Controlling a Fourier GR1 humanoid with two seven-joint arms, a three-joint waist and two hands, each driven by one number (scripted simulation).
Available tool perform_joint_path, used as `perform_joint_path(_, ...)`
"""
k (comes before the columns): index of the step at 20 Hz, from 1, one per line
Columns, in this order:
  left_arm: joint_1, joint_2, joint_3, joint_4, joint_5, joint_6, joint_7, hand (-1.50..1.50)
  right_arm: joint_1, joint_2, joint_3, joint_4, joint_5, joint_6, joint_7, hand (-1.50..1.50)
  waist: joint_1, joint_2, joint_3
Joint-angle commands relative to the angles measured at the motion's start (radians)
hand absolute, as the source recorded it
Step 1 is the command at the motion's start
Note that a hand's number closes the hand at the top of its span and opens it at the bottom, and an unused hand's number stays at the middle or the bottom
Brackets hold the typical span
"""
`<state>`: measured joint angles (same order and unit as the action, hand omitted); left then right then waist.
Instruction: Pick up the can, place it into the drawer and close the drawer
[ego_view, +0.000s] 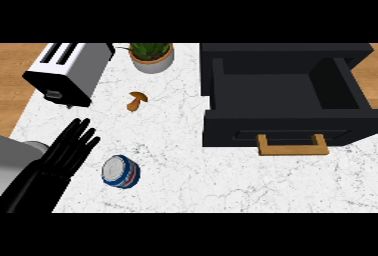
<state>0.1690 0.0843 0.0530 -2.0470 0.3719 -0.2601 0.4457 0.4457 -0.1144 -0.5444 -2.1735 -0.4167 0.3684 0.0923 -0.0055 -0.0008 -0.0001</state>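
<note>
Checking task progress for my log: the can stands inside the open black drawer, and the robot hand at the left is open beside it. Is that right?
Not quite. The head view shows the can standing on the white counter, left of the open black drawer, not inside it. The rest holds: the left robot hand is open beside the can.

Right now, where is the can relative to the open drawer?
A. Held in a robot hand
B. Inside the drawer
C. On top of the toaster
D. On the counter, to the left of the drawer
D: the can stands on the marble counter, well left of the open black drawer, which holds nothing visible. The left robot hand is open beside the can, not holding it.
</note>
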Motion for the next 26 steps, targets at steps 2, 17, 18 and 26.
perform_joint_path(2,0.024,-0.050,-0.048,0.156,-0.145,-0.037,-0.172,-1.50,-0.009,0.019,-0.019,-0.008,-0.011,0.020,0.021,-1.50,0.001,0.000,0.000)
perform_joint_path(17,0.010,-0.009,0.069,0.460,-0.198,-0.079,-0.431,-1.50,-0.016,0.059,-0.113,0.054,-0.002,0.135,-0.009,-1.50,0.002,0.000,0.000)
perform_joint_path(18,-0.063,-0.030,0.067,0.496,-0.233,-0.016,-0.417,-1.50,-0.026,0.062,-0.104,0.010,-0.009,0.115,0.019,-1.50,0.001,0.000,0.000)
perform_joint_path(26,-0.095,0.069,0.153,0.779,-0.220,-0.147,-0.623,-1.50,-0.036,0.033,-0.165,-0.056,-0.096,0.102,0.113,-1.50,-0.001,0.001,-0.001)
